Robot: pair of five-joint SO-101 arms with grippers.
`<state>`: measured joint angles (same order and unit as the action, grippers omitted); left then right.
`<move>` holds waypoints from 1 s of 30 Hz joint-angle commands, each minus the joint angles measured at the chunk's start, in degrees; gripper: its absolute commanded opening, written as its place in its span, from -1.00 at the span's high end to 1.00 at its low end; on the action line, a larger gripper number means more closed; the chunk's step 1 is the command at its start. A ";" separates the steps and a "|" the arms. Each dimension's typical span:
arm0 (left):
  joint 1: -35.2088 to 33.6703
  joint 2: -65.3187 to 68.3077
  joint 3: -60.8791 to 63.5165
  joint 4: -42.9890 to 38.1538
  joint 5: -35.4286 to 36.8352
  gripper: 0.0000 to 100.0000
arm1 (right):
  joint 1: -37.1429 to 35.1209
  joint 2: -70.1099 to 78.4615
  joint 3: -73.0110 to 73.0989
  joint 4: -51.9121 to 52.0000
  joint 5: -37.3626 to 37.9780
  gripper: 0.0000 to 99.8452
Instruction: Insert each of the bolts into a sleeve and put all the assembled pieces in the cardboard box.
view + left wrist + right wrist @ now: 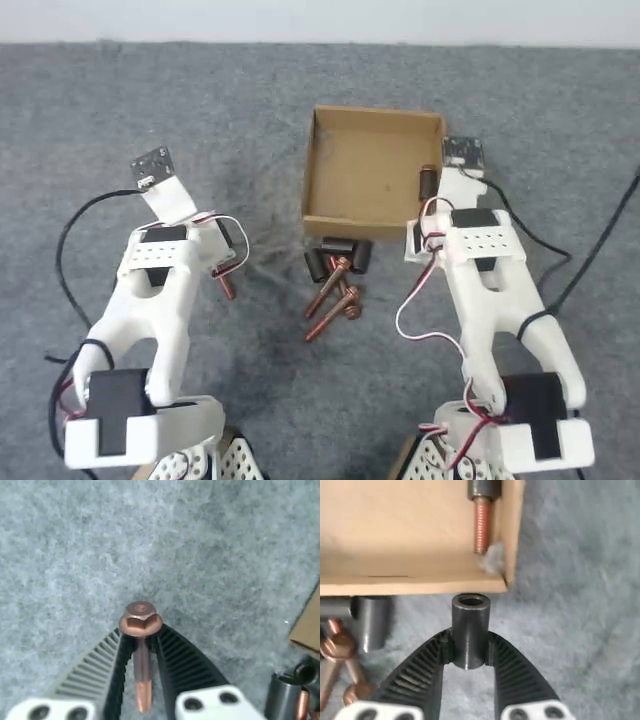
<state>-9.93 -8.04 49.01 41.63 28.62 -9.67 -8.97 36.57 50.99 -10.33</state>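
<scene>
The bolt (141, 650) sits in the left gripper (142, 631), which is clamped on its shank. The hex head projects just past the fingertips. The long axis runs along the jaws, with the threaded tip sticking out toward the robot's base.

The sleeve (469, 632) is gripped by the right gripper (469, 639) across the lower part of its body. Its open bore faces up at a slant, toward the near wall of the cardboard box (310, 170). The sleeve is outside the box, just beside the box's front right corner.

Relation governing the next move:
- In the high view, the sleeve lies to the right of the bolt, and the two are well apart.
- The loose bolts (335, 290) and loose sleeves (335, 250) lie on the mat between the two arms, in front of the box.
- The two axes are not in line. The bolt's tip points toward the robot's base, not the sleeve's bore.

Judgement: insertion requires the arms to close toward each other above the mat. One part must also be re-oriented so that the tip meets the open end of the bore squarely. With the tip clear of the jaws, a good length of shank is free to enter, but a slanted approach would probably jam at the bore's rim.

One assembled piece (481, 520) lies inside the box against its right wall. The right gripper is the nearer one to the box, so it is judged better placed for the drop-off.
</scene>
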 commanded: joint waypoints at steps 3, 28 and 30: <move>-0.26 -3.69 -0.66 -1.67 -0.70 0.98 | -2.15 -1.54 -2.73 -10.42 0.88 0.99; -0.26 -3.69 -0.31 -1.76 -0.70 0.98 | -10.68 -1.54 9.41 -55.69 0.88 0.99; -0.26 -3.69 -0.31 -1.76 -0.70 0.98 | -11.82 -1.54 12.92 -63.16 0.88 0.99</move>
<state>-9.93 -8.04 49.01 41.63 28.62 -19.78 -8.97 47.30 -1.85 -10.33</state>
